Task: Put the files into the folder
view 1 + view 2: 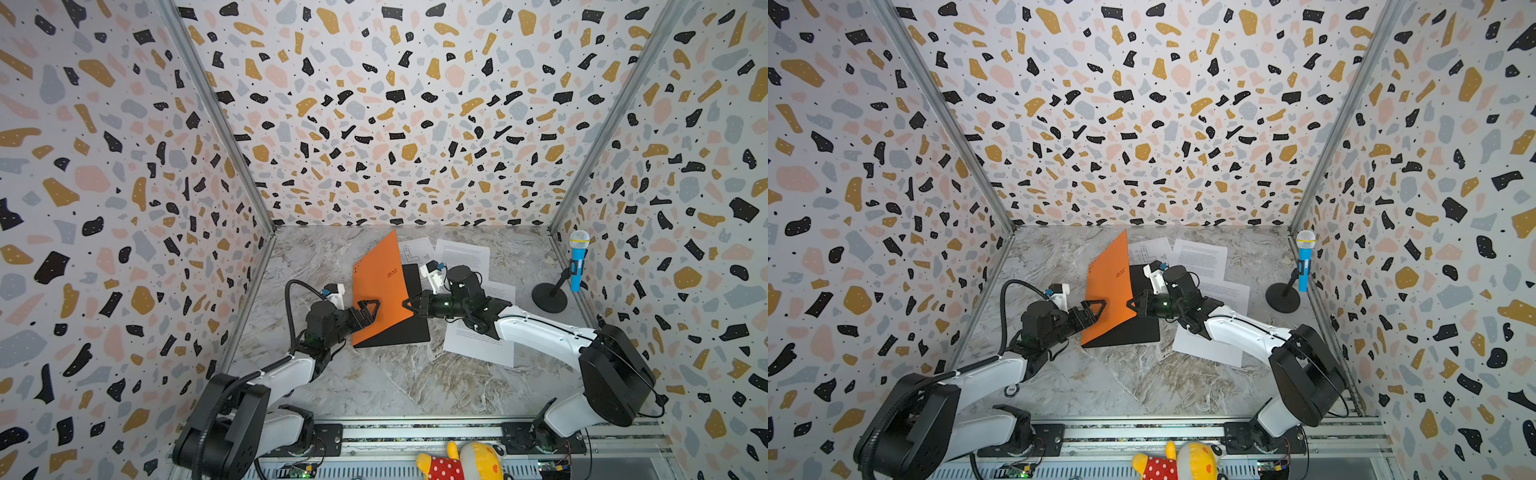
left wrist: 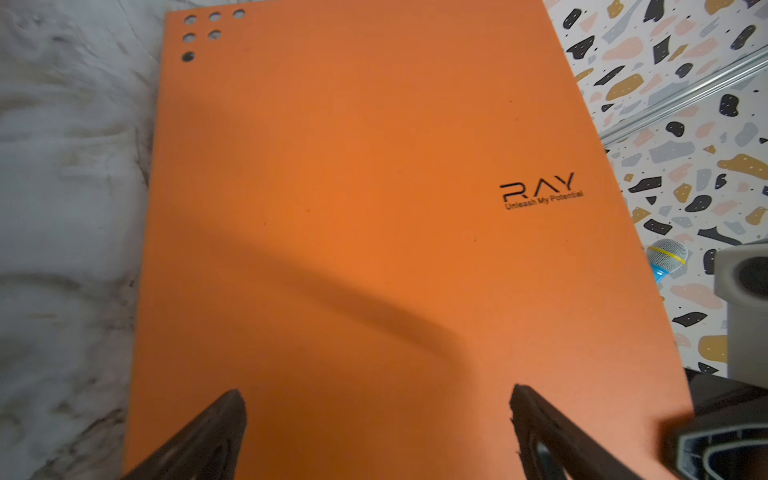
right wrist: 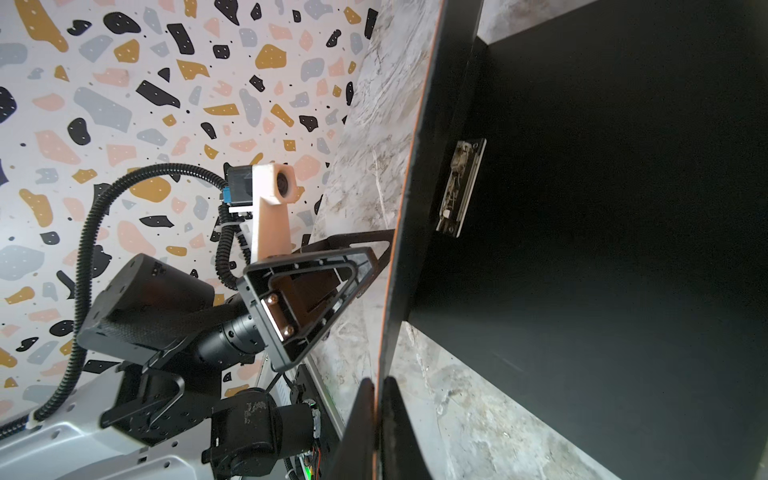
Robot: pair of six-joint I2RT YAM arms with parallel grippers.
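Observation:
The folder point(image 1: 380, 282) point(image 1: 1111, 282) lies open on the marble table, its orange cover raised steeply and its black half point(image 1: 411, 332) flat. My right gripper point(image 1: 409, 305) point(image 3: 376, 382) is shut on the raised cover's free edge. My left gripper point(image 1: 372, 307) point(image 2: 374, 392) stands open, its fingers spread against the orange outer face point(image 2: 353, 208). The black inside point(image 3: 623, 208) carries a metal clip point(image 3: 459, 187). Three white files lie on the table behind and to the right: a drawing sheet point(image 1: 415, 249) point(image 1: 1148, 249), a text sheet point(image 1: 463, 253) point(image 1: 1202, 255), and a sheet point(image 1: 478, 345) point(image 1: 1208, 347) partly under my right arm.
A blue toy microphone point(image 1: 578, 259) on a black round stand point(image 1: 549, 297) stands at the right wall. A yellow plush toy point(image 1: 461, 461) lies by the front rail. Patterned walls close in the table on three sides.

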